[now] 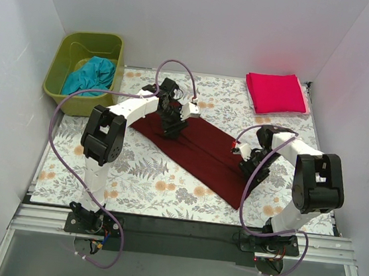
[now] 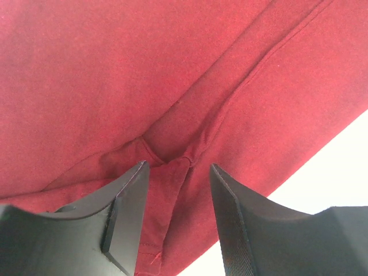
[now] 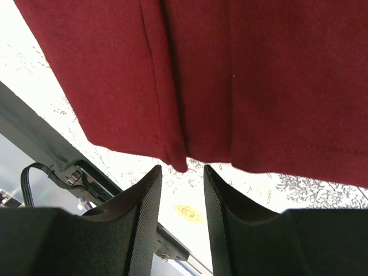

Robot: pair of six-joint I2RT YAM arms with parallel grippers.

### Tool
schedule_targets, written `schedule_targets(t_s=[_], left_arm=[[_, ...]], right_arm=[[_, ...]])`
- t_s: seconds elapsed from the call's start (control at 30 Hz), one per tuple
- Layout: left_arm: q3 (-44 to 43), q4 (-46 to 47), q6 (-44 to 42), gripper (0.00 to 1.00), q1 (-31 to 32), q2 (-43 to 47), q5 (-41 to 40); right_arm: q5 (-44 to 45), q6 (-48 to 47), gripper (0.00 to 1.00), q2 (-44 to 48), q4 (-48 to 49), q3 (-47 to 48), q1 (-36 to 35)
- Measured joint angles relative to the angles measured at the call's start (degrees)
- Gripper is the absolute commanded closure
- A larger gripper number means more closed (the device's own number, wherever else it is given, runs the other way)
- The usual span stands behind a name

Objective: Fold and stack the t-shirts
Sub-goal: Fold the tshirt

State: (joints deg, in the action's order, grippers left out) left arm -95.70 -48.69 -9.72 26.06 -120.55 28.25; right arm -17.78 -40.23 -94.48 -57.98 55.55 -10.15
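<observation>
The dark maroon t-shirt [image 1: 200,150] lies folded into a long strip across the middle of the floral table cover. My left gripper [image 1: 172,128] is open, low over the strip's far left end, its jaws either side of a seam fold [image 2: 175,167]. My right gripper [image 1: 248,164] is open at the strip's near right end, its jaws just off the hem edge [image 3: 178,158]. The bright pink-red t-shirt [image 1: 276,93] lies folded at the back right. The teal t-shirt [image 1: 91,76] lies crumpled in the green bin.
A green plastic bin [image 1: 67,55] stands at the back left corner. White walls enclose the table on three sides. The black rail [image 1: 180,231] with the arm bases runs along the near edge. The floral cover [image 1: 147,174] shows bare in front of the maroon strip.
</observation>
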Motion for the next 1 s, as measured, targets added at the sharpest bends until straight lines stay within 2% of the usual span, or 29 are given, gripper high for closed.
schedule_targets(t_s=[0.17, 0.27, 0.3, 0.4, 0.5, 1.0], left_arm=[[0.00, 0.48, -0.39, 0.54, 0.00, 0.00, -0.46], [0.00, 0.74, -0.57, 0.54, 0.00, 0.00, -0.68], [0.00, 0.74, -0.59, 0.54, 0.00, -0.02, -0.74], [0.00, 0.90, -0.98, 0.55, 0.00, -0.11, -0.81], [0.00, 1.18, -1.20, 0.55, 0.00, -0.15, -0.81], [-0.02, 2.01, -4.37, 0.56, 0.02, -0.94, 2.23]], right_arm=[[-0.42, 0.44, 0.65, -1.18, 1.16, -0.76, 0.00], [-0.61, 0.70, 0.74, -1.38, 1.27, -1.03, 0.00], [-0.66, 0.81, 0.83, -1.38, 1.33, -1.05, 0.00], [-0.83, 0.94, 0.94, -1.38, 1.38, -1.05, -0.11], [-1.01, 1.03, 0.99, -1.38, 1.38, -1.05, -0.09], [-1.73, 1.05, 0.99, -1.38, 1.38, -1.05, -0.11]])
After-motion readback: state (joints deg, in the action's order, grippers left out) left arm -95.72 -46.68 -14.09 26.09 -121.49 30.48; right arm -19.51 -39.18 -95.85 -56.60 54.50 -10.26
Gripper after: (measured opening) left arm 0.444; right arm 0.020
